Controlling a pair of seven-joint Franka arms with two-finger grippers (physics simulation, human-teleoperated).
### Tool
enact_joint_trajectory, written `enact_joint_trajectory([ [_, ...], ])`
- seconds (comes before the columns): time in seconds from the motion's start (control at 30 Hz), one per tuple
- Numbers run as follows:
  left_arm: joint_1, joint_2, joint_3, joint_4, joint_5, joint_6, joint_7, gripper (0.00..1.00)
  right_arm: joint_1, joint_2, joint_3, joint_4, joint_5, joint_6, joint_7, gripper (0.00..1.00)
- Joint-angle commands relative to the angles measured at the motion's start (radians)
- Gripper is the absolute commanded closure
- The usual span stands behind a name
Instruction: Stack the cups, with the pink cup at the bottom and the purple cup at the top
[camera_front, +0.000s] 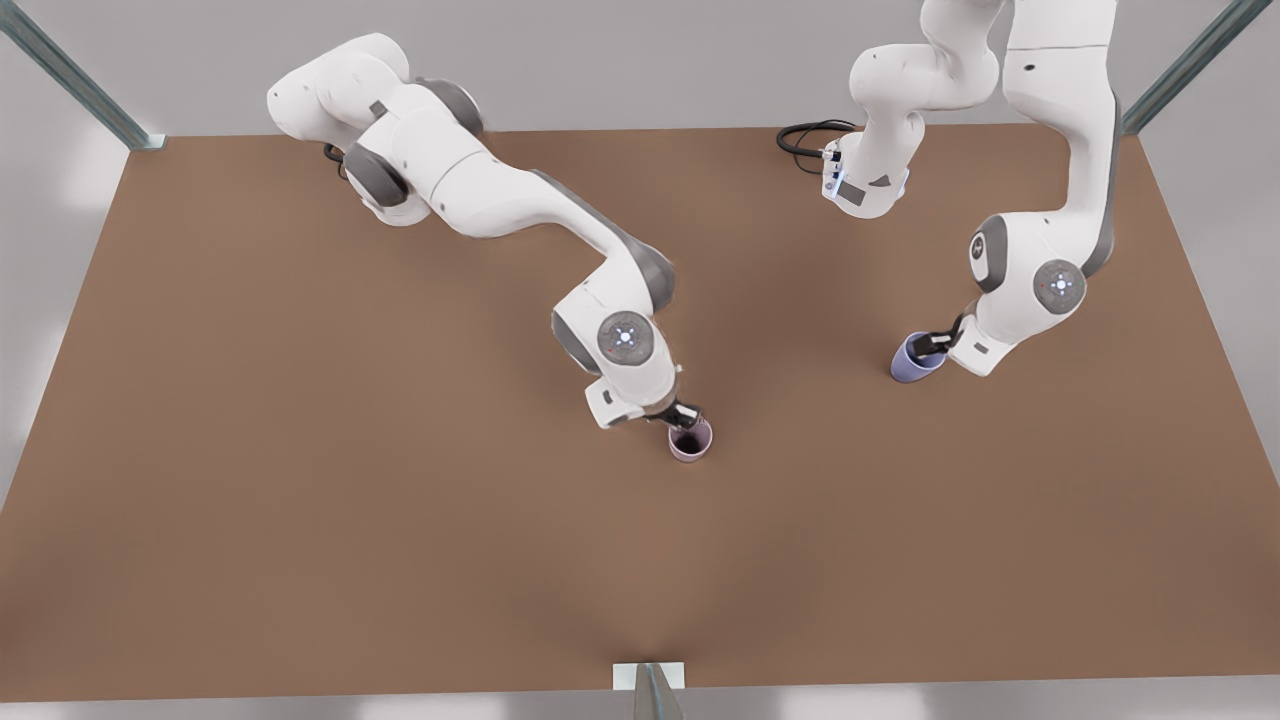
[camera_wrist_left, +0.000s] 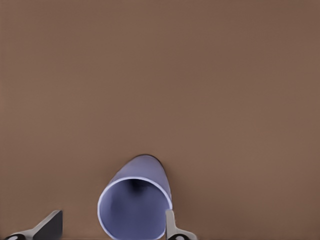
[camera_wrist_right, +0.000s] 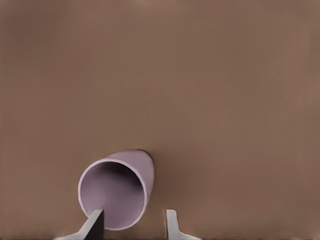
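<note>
Cups (camera_front: 691, 440) and claws at the grasping step. We see the left claw (camera_front: 938, 343) at the purple cup (camera_front: 917, 358), at the front view's right, and the right claw (camera_front: 686, 416) at the pink cup (camera_front: 691, 440), nearer the middle of the bench (camera_front: 300, 450); the two cups stand well apart.

In the left wrist view the left claw (camera_wrist_left: 111, 227) is spread, with the purple cup (camera_wrist_left: 135, 202) between its fingers (camera_wrist_left: 171, 227): one finger lies against the rim, the other stands clear of the wall, so we judge nothing is gripped yet.

In the right wrist view the right claw (camera_wrist_right: 132, 225) is also released; one finger (camera_wrist_right: 94, 222) sits over the mouth of the pink cup (camera_wrist_right: 116, 192) and the other outside the wall, so the fingers straddle the rim on one side.

To do this step well, we would close each claw squarely on its cup's wall before lifting. Because the walls taper, a low or skewed pinch could let a cup slip or tip. We judge that the pink cup should stay upright on the bench as the base, and the purple cup be carried over and lowered straight into it.

Count: two cups, one pink and one purple; two arms, two claws; one bench.
</note>
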Motion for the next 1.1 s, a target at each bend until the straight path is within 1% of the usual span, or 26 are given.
enact_joint_trajectory([
  [0.0, -0.007, 0.001, 0.003, -0.015, 0.001, 0.062, -0.001, 0.0, -0.075, -0.162, -0.003, -0.151, 0.085, -0.038, -0.18, 0.41],
  [0.03, -0.006, 0.004, 0.009, -0.017, 0.001, 0.063, -0.001, 0.0, -0.15, -0.28, -0.008, -0.273, 0.085, -0.058, -0.278, 0.39],
  [0.07, -0.006, 0.01, 0.018, -0.02, 0.001, 0.065, -0.001, 0.0, -0.238, -0.397, -0.009, -0.402, 0.082, -0.059, -0.439, 0.3],
  [0.1, -0.006, 0.015, 0.018, -0.021, 0.001, 0.075, -0.001, 0.0, -0.311, -0.501, -0.009, -0.513, 0.075, -0.069, -0.553, 0.1],
  [0.13, -0.006, 0.021, 0.02, -0.021, 0.001, 0.077, -0.001, 0.0, -0.426, -0.563, -0.011, -0.527, 0.072, -0.194, -0.782, 0.0],
  [0.17, -0.004, 0.032, 0.02, -0.021, 0.001, 0.078, -0.001, 0.0, -0.535, -0.595, -0.014, -0.51, 0.072, -0.263, -0.968, 0.0],
  [0.2, -0.001, 0.038, 0.02, -0.021, 0.001, 0.078, -0.001, 0.0, -0.623, -0.61, -0.022, -0.465, 0.05, -0.324, -1.08, 0.0],
  [0.23, -0.001, 0.039, 0.02, -0.021, 0.001, 0.08, -0.001, 0.0, -0.643, -0.601, -0.032, -0.413, -0.073, -0.386, -1.106, 0.0],
  [0.27, -0.001, 0.047, 0.02, -0.021, 0.001, 0.08, -0.001, 0.0, -0.677, -0.641, -0.032, -0.418, -0.135, -0.432, -1.128, 0.0],
  [0.33, 0.0, 0.059, 0.02, -0.021, 0.001, 0.078, -0.001, 0.0, -0.683, -0.635, -0.045, -0.387, -0.125, -0.449, -1.146, 0.0],
  [0.37, 0.002, 0.061, 0.034, -0.023, 0.001, 0.078, -0.001, 0.0, -0.697, -0.653, -0.037, -0.375, -0.12, -0.454, -1.162, 0.0],
  [0.5, 0.003, 0.061, 0.038, -0.036, 0.001, 0.078, 0.0, 0.0, -0.709, -0.649, -0.043, -0.359, -0.122, -0.443, -1.162, 0.0],
  [0.53, 0.003, 0.061, 0.038, -0.038, 0.001, 0.078, -0.001, 0.0, -0.709, -0.644, -0.043, -0.329, -0.117, -0.446, -1.156, 0.0],
  [0.57, 0.003, 0.059, 0.049, -0.043, 0.003, 0.078, 0.0, 0.0, -0.704, -0.623, -0.042, -0.326, -0.119, -0.444, -1.154, 0.0],
  [0.63, 0.003, 0.059, 0.053, -0.044, 0.001, 0.077, -0.001, 0.0, -0.746, -0.623, -0.045, -0.327, -0.066, -0.443, -1.163, 0.0],
  [0.7, 0.003, 0.061, 0.053, -0.053, 0.001, 0.078, -0.001, 0.0, -0.744, -0.623, -0.045, -0.327, -0.066, -0.444, -1.165, 0.0],
  [0.73, 0.003, 0.062, 0.053, -0.052, 0.001, 0.078, -0.001, 0.05, -0.743, -0.623, -0.043, -0.327, -0.068, -0.443, -1.165, 0.0],
  [0.77, 0.003, 0.064, 0.055, -0.053, 0.001, 0.078, -0.001, 0.25, -0.743, -0.623, -0.045, -0.327, -0.069, -0.437, -1.165, 0.0],
  [0.8, 0.003, 0.068, 0.053, -0.052, 0.0, 0.078, -0.001, 0.42, -0.74, -0.623, -0.043, -0.327, -0.069, -0.438, -1.165, 0.0],
  [0.83, 0.003, 0.075, 0.053, -0.052, 0.0, 0.08, -0.001, 0.44, -0.732, -0.621, -0.042, -0.329, -0.069, -0.437, -1.166, 0.0],
  [0.87, 0.003, 0.079, 0.053, -0.052, -0.002, 0.08, -0.001, 0.5, -0.733, -0.615, -0.042, -0.327, -0.069, -0.437, -1.166, 0.0],
  [0.97, 0.002, 0.11, 0.053, -0.052, -0.003, 0.123, -0.001, 0.5, -0.741, -0.62, -0.042, -0.316, -0.069, -0.443, -1.154, 0.0],
  [1.07, 0.003, 0.118, 0.053, -0.052, -0.005, 0.129, -0.001, 0.54, -0.738, -0.615, -0.043, -0.304, -0.086, -0.443, -1.154, 0.0],
])
